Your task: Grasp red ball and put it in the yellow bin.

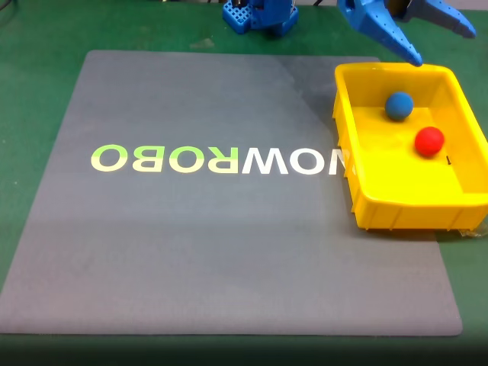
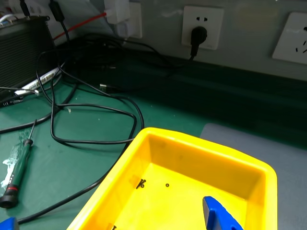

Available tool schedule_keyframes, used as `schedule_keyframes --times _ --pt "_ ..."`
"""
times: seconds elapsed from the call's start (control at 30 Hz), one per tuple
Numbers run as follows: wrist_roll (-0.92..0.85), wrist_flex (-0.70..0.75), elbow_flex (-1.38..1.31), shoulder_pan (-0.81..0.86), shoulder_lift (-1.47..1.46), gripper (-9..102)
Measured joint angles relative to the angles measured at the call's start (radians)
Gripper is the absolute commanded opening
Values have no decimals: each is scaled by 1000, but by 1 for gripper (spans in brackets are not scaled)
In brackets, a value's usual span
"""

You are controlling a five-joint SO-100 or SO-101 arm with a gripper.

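From my screen I see first the grey mat (image 1: 229, 252), with big letters printed on it, turned upside down for the fixed camera; I read "NOWROBO" (image 1: 217, 160). At the mat's right side stands the yellow bin (image 1: 396, 210). Inside it lies the red ball (image 1: 429, 141), near the right wall, and a little farther back the blue ball (image 1: 399, 105); they are close but not touching. Above the bin's far rim hangs the blue gripper (image 1: 431, 34), its two fingers spread wide and holding nothing. In the wrist view, left of the bin, I see a green screwdriver (image 2: 14, 170), and behind the bin black cables (image 2: 91, 110) and white wall sockets (image 2: 201, 26).
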Motion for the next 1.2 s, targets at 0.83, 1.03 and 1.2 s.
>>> schedule_keyframes --times 0.83,1.03,1.2 --pt "17 762 368 330 917 0" --pt "29 893 540 365 1104 0" --pt "29 996 643 405 1190 0"
